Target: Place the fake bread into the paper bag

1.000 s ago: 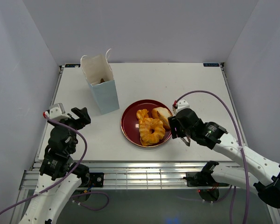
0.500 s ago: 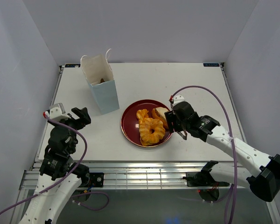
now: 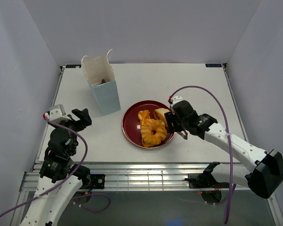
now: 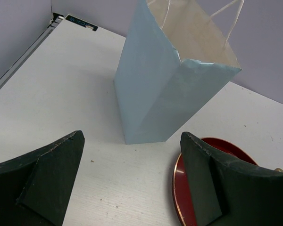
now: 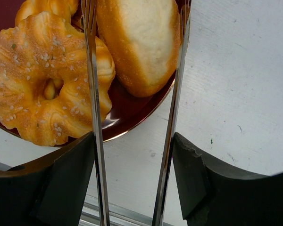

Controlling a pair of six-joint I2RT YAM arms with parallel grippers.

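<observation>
The fake bread lies on a dark red plate (image 3: 129, 126): a seeded twisted ring (image 3: 153, 132), a croissant (image 3: 144, 115) and a golden bun (image 3: 162, 115). My right gripper (image 3: 177, 123) at the plate's right rim is part open, holding silver metal tongs (image 5: 95, 117). In the right wrist view the two tong arms stand apart on either side of the bun (image 5: 139, 42), beside the twisted ring (image 5: 42, 80). The pale blue paper bag (image 3: 104, 92) stands upright behind and left of the plate, with a dark piece (image 3: 103, 81) inside. My left gripper (image 3: 80, 117) is open and holds nothing, well short of the bag (image 4: 155, 94).
White walls enclose the table on the left, back and right. The plate's rim (image 4: 177, 188) shows at the right of the left wrist view. The table's metal front rail (image 3: 146, 176) runs between the arm bases.
My right arm has moved left toward the plate, bringing the tongs from beside the rim to either side of the bun. The left arm, bag and bread have not moved.
</observation>
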